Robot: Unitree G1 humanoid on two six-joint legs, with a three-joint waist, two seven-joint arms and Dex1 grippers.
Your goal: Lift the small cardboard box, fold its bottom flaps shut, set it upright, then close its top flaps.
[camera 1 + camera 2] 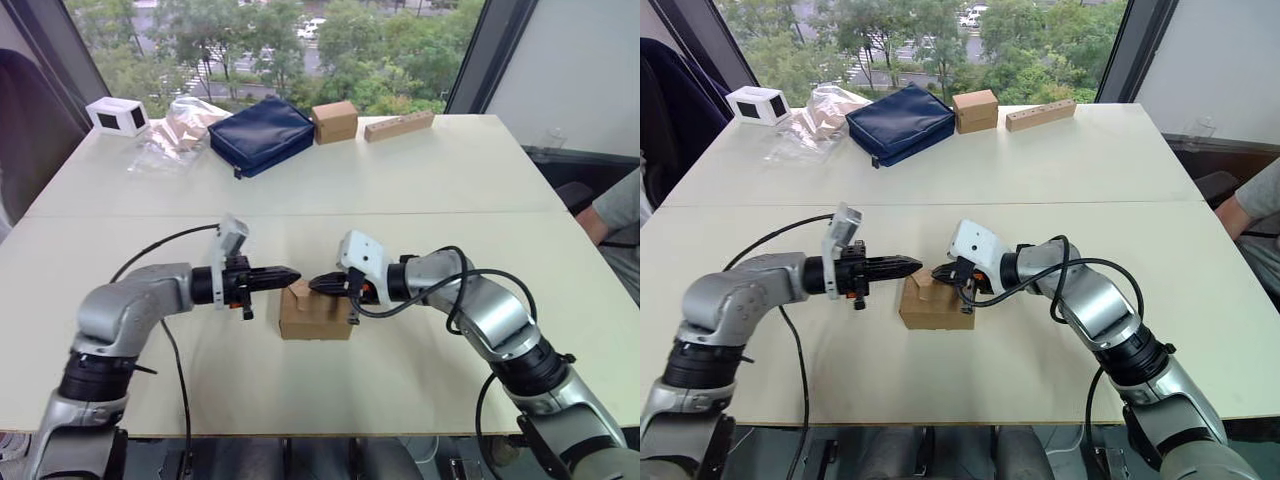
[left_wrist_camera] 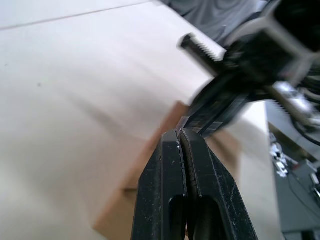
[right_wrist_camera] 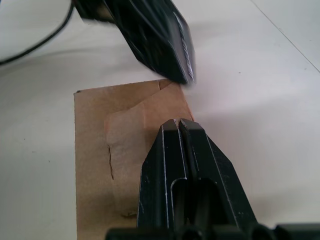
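Right wrist view | left hand (image 3: 186, 75), right hand (image 3: 179, 122) pressed together | small cardboard box (image 3: 92, 150) matte brown

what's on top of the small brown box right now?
Both claws, shut, hover over the plain brown cardboard box: left claw, right claw. One top flap is folded partly down. The box's inside is covered, and contact with the flap is unclear.

Small cardboard box (image 1: 315, 315) plain brown; table (image 1: 420, 180) cream; pouch (image 1: 262, 134) navy.
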